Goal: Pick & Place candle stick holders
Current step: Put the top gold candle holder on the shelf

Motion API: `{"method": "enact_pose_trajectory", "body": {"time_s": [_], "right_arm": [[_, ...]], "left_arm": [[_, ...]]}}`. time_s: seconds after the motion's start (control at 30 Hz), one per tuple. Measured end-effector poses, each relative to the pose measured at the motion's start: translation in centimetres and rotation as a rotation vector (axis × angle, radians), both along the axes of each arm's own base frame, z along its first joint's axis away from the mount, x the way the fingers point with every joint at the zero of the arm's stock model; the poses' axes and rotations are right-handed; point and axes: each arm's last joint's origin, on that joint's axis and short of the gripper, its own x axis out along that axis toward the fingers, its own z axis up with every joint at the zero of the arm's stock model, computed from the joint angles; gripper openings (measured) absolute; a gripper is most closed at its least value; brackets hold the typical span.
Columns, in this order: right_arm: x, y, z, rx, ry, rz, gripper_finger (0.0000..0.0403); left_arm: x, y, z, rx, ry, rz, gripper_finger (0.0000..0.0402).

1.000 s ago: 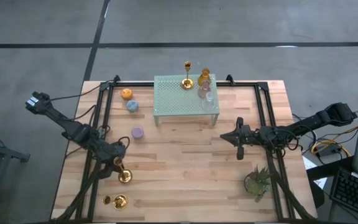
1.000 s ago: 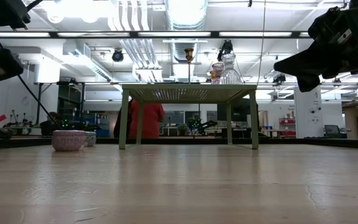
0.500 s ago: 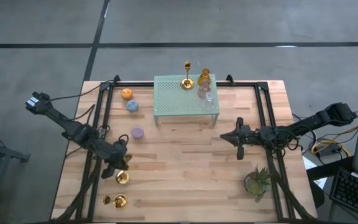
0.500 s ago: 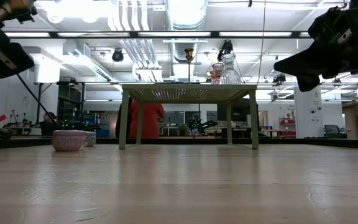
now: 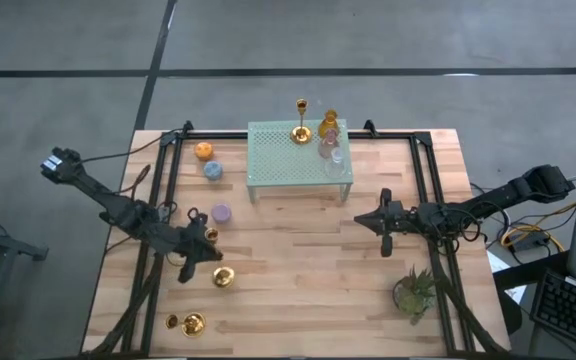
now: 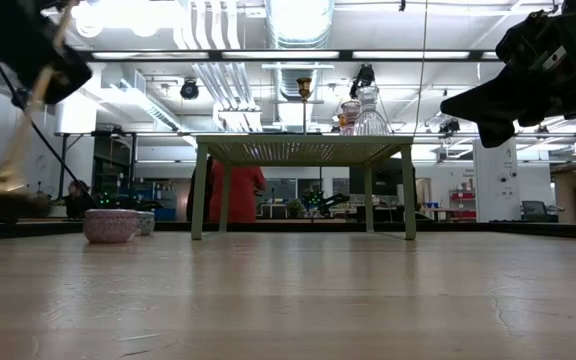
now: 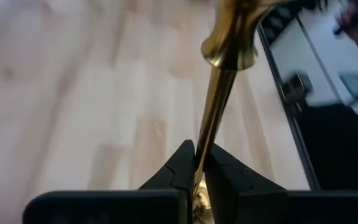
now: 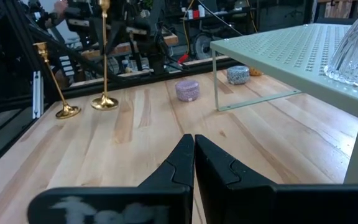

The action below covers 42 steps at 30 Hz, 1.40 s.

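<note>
Gold holder shifted right, seemingly lifted, left gripper clamped

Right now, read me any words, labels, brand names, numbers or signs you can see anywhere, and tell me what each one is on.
No readable text in any view.
Pale green mesh rack, shiny gold stemmed candle stick holder in the left gripper, wooden table: no print or labels.
Room behind the table in the low view: any signs there are too small to read.
</note>
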Motion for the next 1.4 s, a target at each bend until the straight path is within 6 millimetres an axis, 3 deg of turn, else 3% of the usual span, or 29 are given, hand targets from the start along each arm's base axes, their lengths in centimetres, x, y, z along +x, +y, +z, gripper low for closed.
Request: {"method": "enact_pose_trajectory", "body": {"time_s": [0.43,0.57,0.8,1.1,1.4], "right_arm": [[0.0,0.0,-0.1,-0.020,0.008,0.002,0.0009],[0.0,-0.1,0.1,0.010,-0.012,-0.004,0.0009],[-0.5,-0.2,1.5,-0.087,-0.113,0.003,0.0009],[-1.4,-0.7,1.8,-0.082,-0.112,0.103,0.0009],[-1.6,-1.4,0.2,-0.046,0.051,0.057,0.0009]], "left_arm": [[3.8,0.7,1.8,0.136,-0.229,0.293,0.0023],[5.6,1.3,2.9,0.184,-0.240,0.323,0.0021],[8.6,3.3,5.6,0.223,-0.239,0.399,0.0025],[11.3,7.7,9.7,0.300,-0.254,0.516,0.0025],[15.0,13.3,12.4,0.288,-0.200,0.544,0.0027]]}}
